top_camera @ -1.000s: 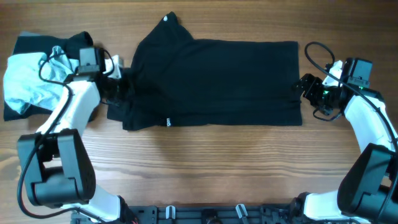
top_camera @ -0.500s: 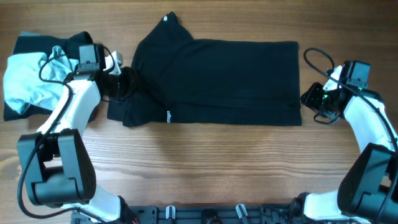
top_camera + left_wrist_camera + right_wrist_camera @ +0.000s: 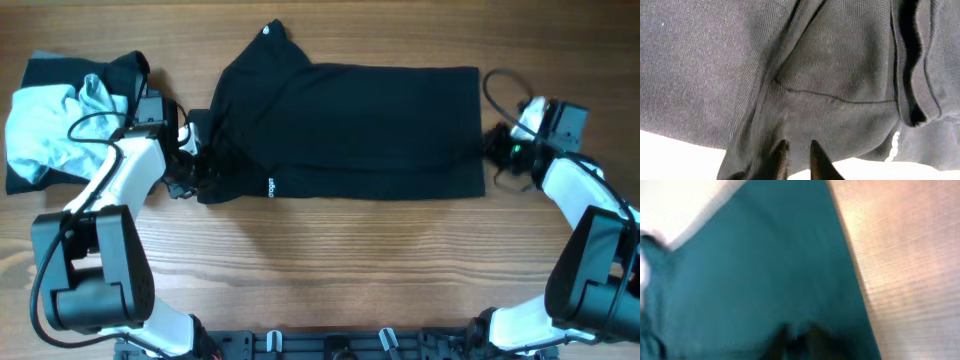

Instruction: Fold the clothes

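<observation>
Left tool [image 3: 798, 146] slightly open over black T-shirt [image 3: 350, 130] fabric, right tool [image 3: 496, 149] at opposite edge, grip unclear

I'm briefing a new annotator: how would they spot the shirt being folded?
On the wooden table, look to the middle. The black T-shirt lies spread out there. Unlike the crumpled pile at the far left, it is plain black, with no pale cloth.
</observation>
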Available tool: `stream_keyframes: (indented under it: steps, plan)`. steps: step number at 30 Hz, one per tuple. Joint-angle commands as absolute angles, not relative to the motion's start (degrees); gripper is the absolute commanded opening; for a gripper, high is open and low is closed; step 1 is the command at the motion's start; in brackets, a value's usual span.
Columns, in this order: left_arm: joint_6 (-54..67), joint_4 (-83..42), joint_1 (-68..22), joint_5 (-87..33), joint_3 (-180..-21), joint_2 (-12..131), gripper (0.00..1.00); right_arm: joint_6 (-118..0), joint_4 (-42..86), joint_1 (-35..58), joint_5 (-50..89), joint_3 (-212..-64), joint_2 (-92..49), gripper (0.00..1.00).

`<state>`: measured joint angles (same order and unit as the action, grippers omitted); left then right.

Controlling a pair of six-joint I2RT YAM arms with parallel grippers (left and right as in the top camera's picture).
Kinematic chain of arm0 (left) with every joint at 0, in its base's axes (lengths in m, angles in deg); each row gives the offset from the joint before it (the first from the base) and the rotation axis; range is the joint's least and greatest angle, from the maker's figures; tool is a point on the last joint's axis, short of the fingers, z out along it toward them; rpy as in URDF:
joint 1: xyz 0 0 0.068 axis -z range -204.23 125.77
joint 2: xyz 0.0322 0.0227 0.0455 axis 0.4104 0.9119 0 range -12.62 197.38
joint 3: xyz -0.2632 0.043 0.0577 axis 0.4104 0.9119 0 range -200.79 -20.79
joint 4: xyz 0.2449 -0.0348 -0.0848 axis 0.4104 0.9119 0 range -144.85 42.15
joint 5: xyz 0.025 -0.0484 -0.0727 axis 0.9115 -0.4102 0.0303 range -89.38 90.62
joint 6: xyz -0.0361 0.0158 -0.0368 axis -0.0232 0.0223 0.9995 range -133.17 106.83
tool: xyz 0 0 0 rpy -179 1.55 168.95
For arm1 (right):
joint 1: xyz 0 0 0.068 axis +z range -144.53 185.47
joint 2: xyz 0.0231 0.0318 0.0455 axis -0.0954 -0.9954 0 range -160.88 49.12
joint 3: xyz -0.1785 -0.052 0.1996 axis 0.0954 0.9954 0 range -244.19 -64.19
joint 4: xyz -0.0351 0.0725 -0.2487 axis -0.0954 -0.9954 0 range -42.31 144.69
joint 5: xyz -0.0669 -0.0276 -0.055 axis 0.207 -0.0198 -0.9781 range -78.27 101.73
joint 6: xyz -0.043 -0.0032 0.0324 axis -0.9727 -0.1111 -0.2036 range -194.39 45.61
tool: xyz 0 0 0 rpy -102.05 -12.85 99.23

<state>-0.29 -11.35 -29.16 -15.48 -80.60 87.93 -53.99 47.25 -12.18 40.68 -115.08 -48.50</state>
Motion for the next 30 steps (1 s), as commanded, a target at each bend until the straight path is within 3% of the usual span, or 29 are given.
stream_keyframes:
  steps: [1, 3, 4, 6, 8, 11, 16, 19, 23, 24, 25, 27, 29, 30]
  plan:
    - [-1.21, -11.81, -29.09, -14.89, -79.86, 88.44, 0.22, -43.54, 52.27, -12.00, 44.42, -115.82, -48.92, 0.67]
    - [-1.21, -11.76, -29.09, -14.89, -79.86, 88.44, 0.29, -44.68, 48.43, -12.00, 44.40, -115.82, -48.92, 0.72]
    - [-1.21, -11.78, -29.09, -14.89, -79.86, 88.44, 0.30, -46.41, 47.23, -12.00, 44.95, -115.82, -48.92, 0.63]
    - [-1.18, -11.76, -29.09, -15.02, -79.86, 88.44, 0.25, -54.91, 43.75, -11.83, 54.67, -115.82, -48.92, 0.28]
    - [-1.38, -11.81, -29.09, -19.54, -80.17, 88.39, 0.04, -59.87, 36.87, -9.84, 58.52, -115.82, -48.92, 0.04]
    - [-3.83, -11.70, -29.09, -29.86, -81.91, 87.65, 0.04, -63.35, 29.52, -2.71, 51.44, -115.47, -48.92, 0.04]
    - [-5.51, -11.11, -29.07, -33.64, -83.92, 84.96, 0.04, -58.65, 35.31, 13.96, 38.52, -114.84, -49.77, 0.04]
    - [-6.69, -10.89, -28.15, -33.40, -83.90, 84.98, 0.14, -53.20, 40.73, 19.89, 37.21, -114.84, -54.99, 0.04]
    - [-7.00, -11.24, -23.89, -28.59, -83.73, 84.98, 0.18, -48.70, 60.14, 20.89, 41.34, -114.84, -59.41, 0.08]
    - [-6.98, -11.83, -22.32, -26.62, -83.66, 85.00, 0.24, -48.68, 67.42, 20.63, 41.36, -114.86, -59.30, 0.16]
    - [-6.98, -12.57, -20.63, -24.74, -83.64, 85.07, 0.33, -46.60, 74.87, 19.87, 41.16, -114.86, -58.99, 0.16]
    - [-6.98, -12.92, -18.47, -21.79, -83.64, 85.33, 0.41, -38.60, 77.76, 18.01, 40.62, -114.95, -58.34, 0.15]
    - [-6.98, -12.86, -17.16, -20.94, -83.64, 86.38, 0.38, -38.89, 76.40, 15.78, 44.88, -114.95, -57.11, 0.15]
    - [-7.00, -12.79, -16.85, -20.90, -83.64, 87.12, 0.27, -40.53, 74.37, 15.01, 46.30, -114.95, -56.41, 0.15]
